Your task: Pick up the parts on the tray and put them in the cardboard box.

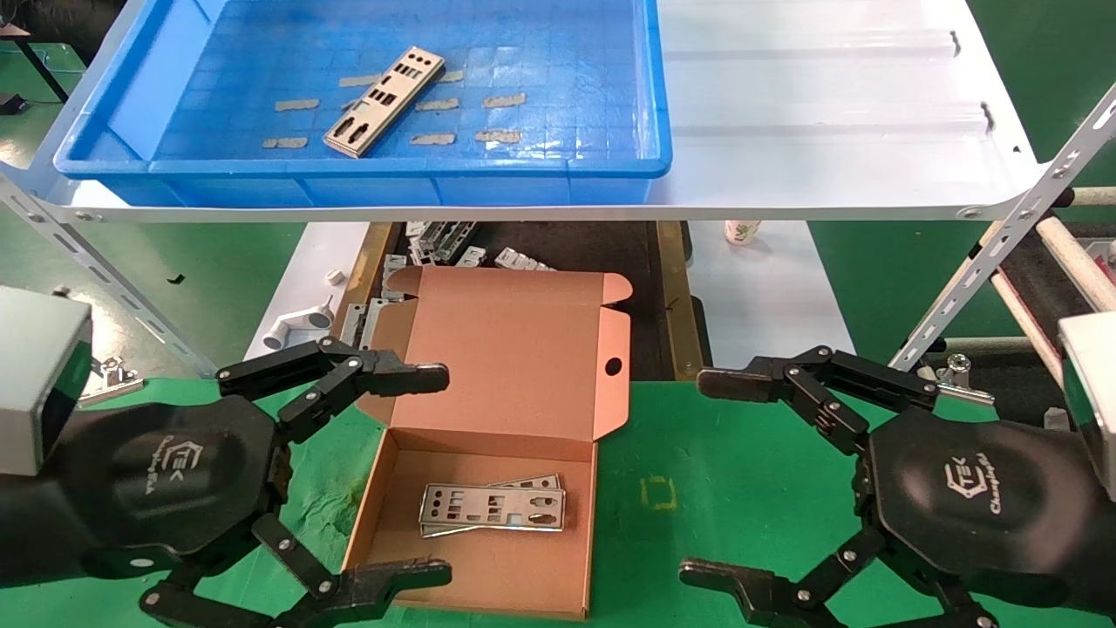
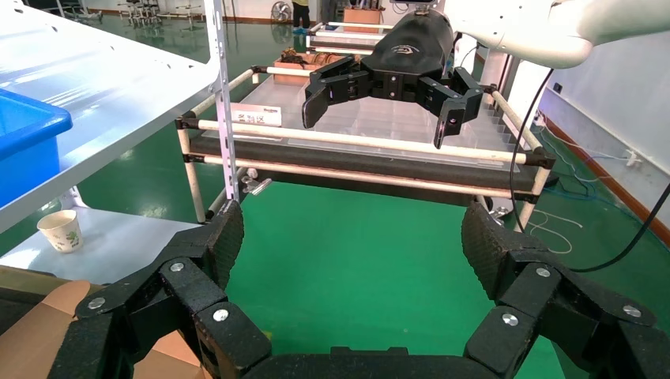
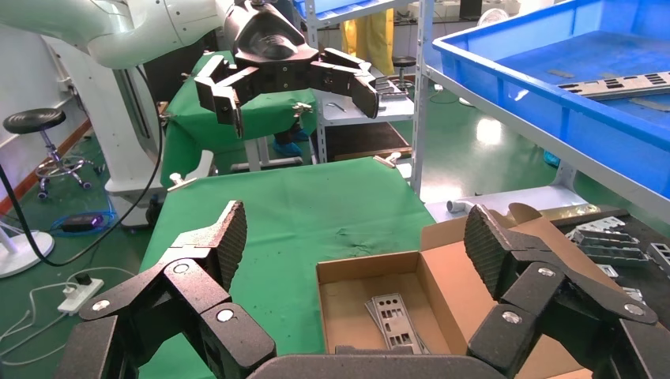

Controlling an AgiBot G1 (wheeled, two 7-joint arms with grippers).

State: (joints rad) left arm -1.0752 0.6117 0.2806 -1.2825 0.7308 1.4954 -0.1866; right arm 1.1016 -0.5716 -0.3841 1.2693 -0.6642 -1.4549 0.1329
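One silver part (image 1: 384, 100) lies slantwise on the floor of the blue tray (image 1: 131, 113) on the upper shelf. It shows again (image 3: 624, 83) inside the tray (image 3: 545, 95) in the right wrist view. Below, the cardboard box (image 1: 540, 366) stands open on the green mat with two stacked parts (image 1: 493, 508) in it, also seen as parts (image 3: 393, 316) in the box (image 3: 348, 304). My left gripper (image 1: 440, 475) hangs open at the box's left side, nothing between its fingers (image 2: 225, 237). My right gripper (image 1: 697, 478) is open over the mat, right of the box.
The tray rests on a white shelf board (image 1: 828, 105) above the bench. Behind the box lie small grey brackets (image 1: 453, 244), a white pipe fitting (image 1: 296, 324) and a paper cup (image 1: 741, 231). A tube rack (image 1: 1055, 253) stands at the right.
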